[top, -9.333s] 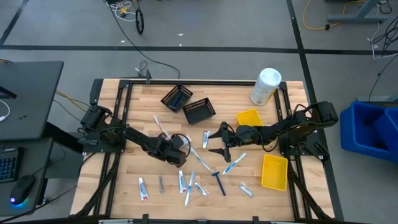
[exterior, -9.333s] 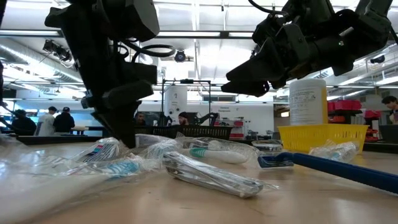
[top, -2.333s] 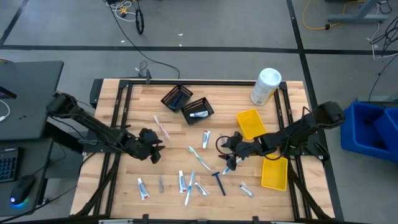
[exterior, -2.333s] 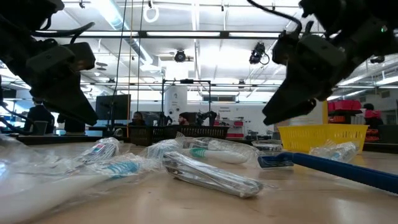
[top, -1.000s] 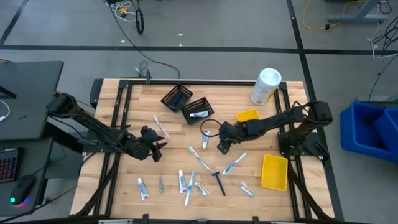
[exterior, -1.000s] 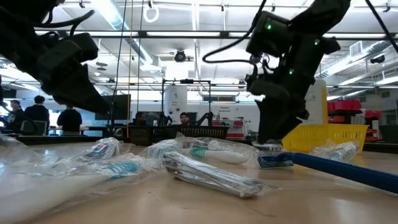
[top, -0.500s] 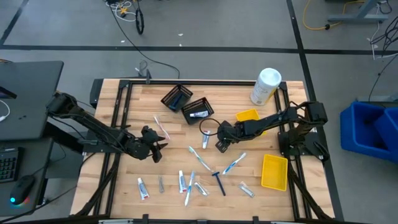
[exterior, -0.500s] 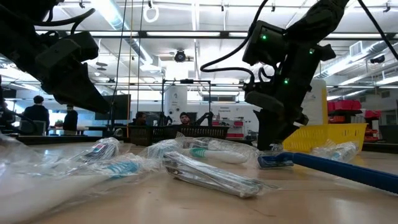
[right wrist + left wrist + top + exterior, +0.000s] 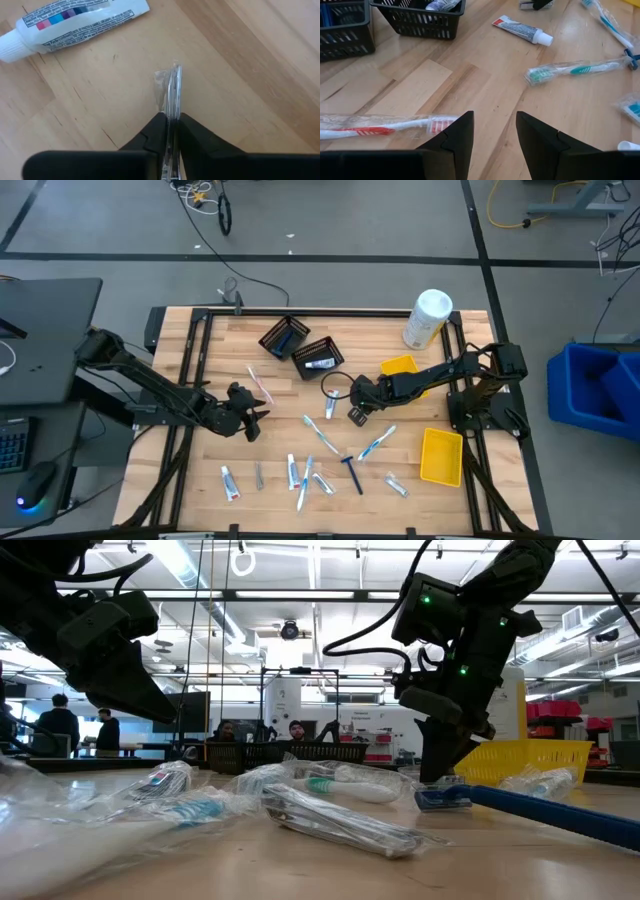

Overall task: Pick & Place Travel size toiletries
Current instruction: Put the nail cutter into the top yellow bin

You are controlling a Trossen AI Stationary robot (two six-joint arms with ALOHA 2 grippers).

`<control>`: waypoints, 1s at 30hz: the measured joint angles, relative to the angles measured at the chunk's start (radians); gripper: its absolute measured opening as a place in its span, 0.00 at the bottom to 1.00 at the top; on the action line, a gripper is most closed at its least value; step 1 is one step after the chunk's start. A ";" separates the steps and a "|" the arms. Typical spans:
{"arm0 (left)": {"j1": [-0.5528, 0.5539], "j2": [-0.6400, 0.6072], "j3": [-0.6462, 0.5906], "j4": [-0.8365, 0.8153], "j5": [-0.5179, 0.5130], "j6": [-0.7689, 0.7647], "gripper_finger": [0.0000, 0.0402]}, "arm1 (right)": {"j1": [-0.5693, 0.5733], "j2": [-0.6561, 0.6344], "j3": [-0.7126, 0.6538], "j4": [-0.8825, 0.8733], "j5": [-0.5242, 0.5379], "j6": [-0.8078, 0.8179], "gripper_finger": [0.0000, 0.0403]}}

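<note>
The right gripper (image 9: 354, 415) is down at the table's centre, its fingers pressed together on a thin silver piece in clear wrap (image 9: 173, 95), probably one of the wrapped toiletries, though the edge-on view leaves its kind unsure. A white toothpaste tube (image 9: 75, 25) lies just beside it, toward nine o'clock in the high view. The left gripper (image 9: 250, 411) waits at the table's nine o'clock side with its fingers apart and empty, a red-marked toothbrush (image 9: 380, 126) near it. More toiletries lie scattered toward six o'clock (image 9: 305, 475), and one sits in a black mesh basket (image 9: 319, 357) at twelve o'clock.
</note>
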 joint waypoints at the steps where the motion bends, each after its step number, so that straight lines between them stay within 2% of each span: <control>1: 0.000 0.000 0.000 0.000 0.000 0.000 0.39 | 0.000 0.000 0.000 0.000 0.000 -0.007 0.12; 10: 0.000 0.000 0.000 0.000 -0.001 0.000 0.39 | 0.002 -0.099 0.052 -0.067 0.009 -0.065 0.11; 15: 0.000 0.000 0.000 0.000 -0.001 -0.001 0.39 | 0.002 -0.209 0.110 -0.228 0.070 -0.054 0.11; 20: 0.000 0.000 0.000 0.001 -0.001 0.002 0.39 | 0.002 -0.340 0.117 -0.488 0.178 0.054 0.11; 24: 0.000 0.000 0.000 -0.001 0.000 0.005 0.39 | 0.000 -0.412 0.102 -0.690 0.214 0.189 0.11; 26: 0.000 0.000 0.000 -0.002 -0.001 0.005 0.39 | 0.000 -0.432 0.065 -0.719 0.229 0.259 0.12; 30: 0.000 0.000 0.000 -0.002 -0.001 0.020 0.39 | -0.001 -0.437 -0.041 -0.638 0.222 0.298 0.12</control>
